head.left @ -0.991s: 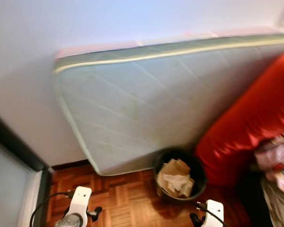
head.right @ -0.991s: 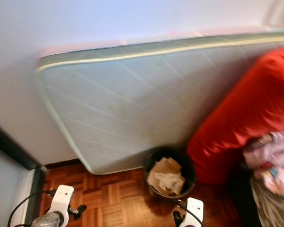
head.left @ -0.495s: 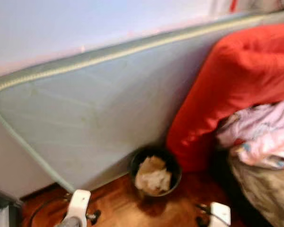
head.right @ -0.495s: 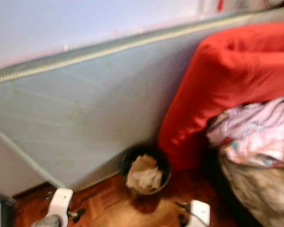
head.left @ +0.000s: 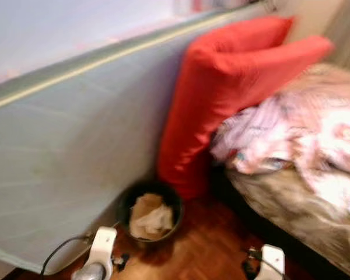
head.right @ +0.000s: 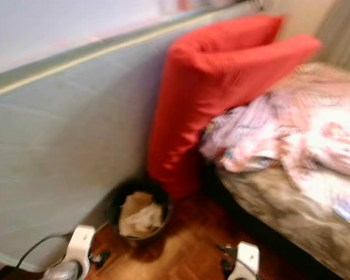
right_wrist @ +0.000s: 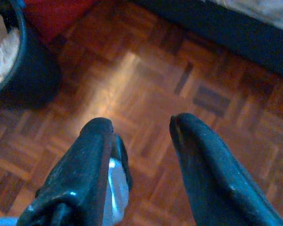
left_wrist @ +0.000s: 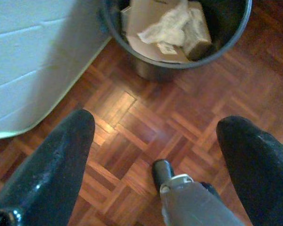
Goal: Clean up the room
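Surveying looks like the step in hand: both arms hang low in front of the body and neither has picked anything up, so the robot appears to be looking over the room for what needs tidying. The left gripper has its two black fingers spread wide over bare parquet floor, with nothing between them; the right gripper is parted more narrowly, also empty, above the same wood. A black wastebasket stuffed with crumpled paper and cardboard stands on the floor just ahead of the left gripper, touching or nearly touching the pale green mattress that leans on edge against the wall. A big red cushion is propped beside the basket, against the mattress, and next to it the bed carries a heap of rumpled pink patterned bedding. The next move probably calls for choosing a target, perhaps that bedding. Open floor is a narrow strip between the mattress's lower edge and the dark bed frame, with the basket partly blocking it.
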Controlling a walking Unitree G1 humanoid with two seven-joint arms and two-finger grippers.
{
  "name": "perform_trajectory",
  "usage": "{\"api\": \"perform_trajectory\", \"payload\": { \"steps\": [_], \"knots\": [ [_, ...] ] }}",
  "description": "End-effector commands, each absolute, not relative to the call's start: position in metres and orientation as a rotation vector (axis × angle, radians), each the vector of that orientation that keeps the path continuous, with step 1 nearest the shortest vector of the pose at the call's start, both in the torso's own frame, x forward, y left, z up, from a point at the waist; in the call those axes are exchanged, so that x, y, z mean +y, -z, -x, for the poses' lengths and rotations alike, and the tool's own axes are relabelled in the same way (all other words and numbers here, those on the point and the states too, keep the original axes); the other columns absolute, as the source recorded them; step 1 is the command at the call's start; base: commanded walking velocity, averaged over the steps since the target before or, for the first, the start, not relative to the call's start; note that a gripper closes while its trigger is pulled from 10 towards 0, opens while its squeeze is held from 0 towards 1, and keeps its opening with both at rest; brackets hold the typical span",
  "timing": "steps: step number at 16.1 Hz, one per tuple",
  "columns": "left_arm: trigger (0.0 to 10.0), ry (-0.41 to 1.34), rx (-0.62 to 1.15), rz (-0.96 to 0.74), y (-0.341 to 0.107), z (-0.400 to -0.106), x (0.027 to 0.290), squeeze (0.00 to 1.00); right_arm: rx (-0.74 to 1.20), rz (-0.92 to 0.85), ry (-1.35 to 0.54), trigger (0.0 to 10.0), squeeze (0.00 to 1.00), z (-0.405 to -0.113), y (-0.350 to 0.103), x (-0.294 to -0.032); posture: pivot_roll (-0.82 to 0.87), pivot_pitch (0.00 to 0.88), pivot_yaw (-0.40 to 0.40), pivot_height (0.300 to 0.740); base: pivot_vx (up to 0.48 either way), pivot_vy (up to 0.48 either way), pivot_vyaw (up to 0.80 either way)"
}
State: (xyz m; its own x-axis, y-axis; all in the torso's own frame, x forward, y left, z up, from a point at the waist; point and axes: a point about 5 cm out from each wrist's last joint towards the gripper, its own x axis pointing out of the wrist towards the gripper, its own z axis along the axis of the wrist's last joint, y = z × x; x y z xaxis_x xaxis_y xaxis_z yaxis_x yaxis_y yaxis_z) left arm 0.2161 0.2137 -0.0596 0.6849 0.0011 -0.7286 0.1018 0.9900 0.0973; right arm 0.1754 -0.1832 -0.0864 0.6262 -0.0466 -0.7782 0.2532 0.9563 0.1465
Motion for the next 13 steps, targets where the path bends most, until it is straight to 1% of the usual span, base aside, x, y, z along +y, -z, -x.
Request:
{"api": "perform_trajectory", "payload": {
  "steps": [1,7,13],
  "knots": [
    [10.0,0.049,0.851,-0.138,0.0638,-0.2095,0.2154,0.00,0.908,-0.246,0.178,10.0,0.00,-0.1682,0.0896,-0.1852,0.01,0.114,-0.021,0.740,0.000,0.000,-0.77],
    [10.0,0.049,0.850,-0.136,0.0640,-0.2092,0.2152,0.00,0.907,-0.238,0.170,10.0,0.00,-0.1688,0.0893,-0.1855,0.01,0.114,-0.027,0.740,0.000,0.000,-0.77],
    [10.0,0.058,0.841,-0.133,0.0634,-0.2106,0.2131,0.00,0.881,-0.253,0.179,10.0,0.00,-0.1714,0.0877,-0.1855,0.01,0.113,-0.028,0.740,0.000,0.000,0.00]
  ]
}}
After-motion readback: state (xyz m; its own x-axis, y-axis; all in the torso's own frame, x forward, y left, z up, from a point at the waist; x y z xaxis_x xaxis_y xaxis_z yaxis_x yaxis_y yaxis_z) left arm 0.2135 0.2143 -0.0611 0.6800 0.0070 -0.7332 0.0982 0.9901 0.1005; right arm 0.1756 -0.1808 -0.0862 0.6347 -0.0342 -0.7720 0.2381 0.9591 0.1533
